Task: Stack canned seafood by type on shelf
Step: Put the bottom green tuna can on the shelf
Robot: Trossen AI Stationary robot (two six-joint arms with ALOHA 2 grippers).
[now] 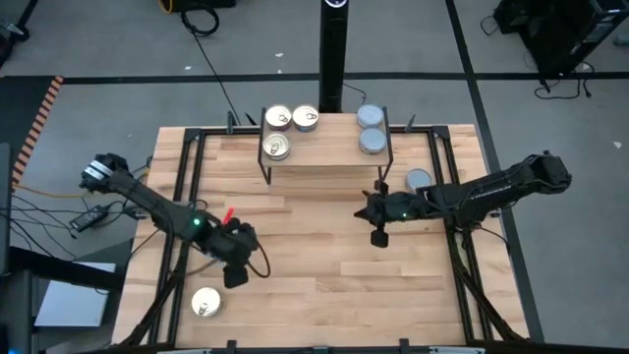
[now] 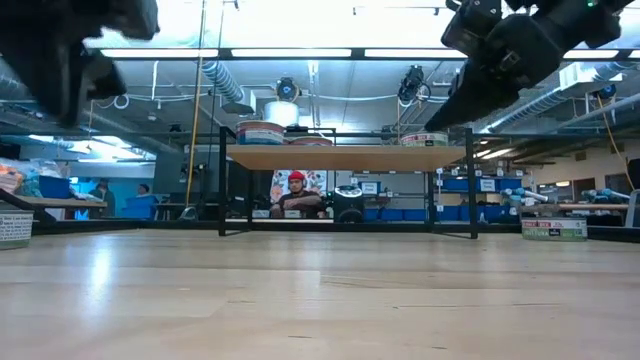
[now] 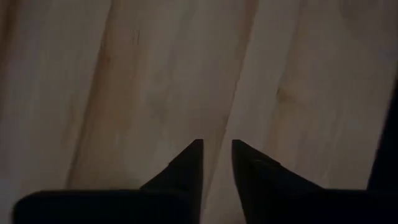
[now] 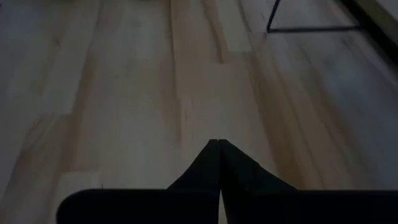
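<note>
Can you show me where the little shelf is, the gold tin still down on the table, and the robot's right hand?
shelf point(image 1: 324, 160): high view, bare front part of its board.
gold tin point(image 1: 205, 302): high view, middle of its lid.
right hand point(image 1: 378, 239): high view, tips of its shut fingers.

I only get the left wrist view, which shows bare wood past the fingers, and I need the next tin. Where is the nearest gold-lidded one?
Observer: A gold-lidded tin lies on the table, nearer the front edge than the left gripper and apart from it.
Operator: How many are on the shelf?
Observer: Three more gold tins show at the left end of the shelf.
Operator: And the right arm?
Observer: The right gripper hangs shut and empty over the table in front of the shelf.
</note>
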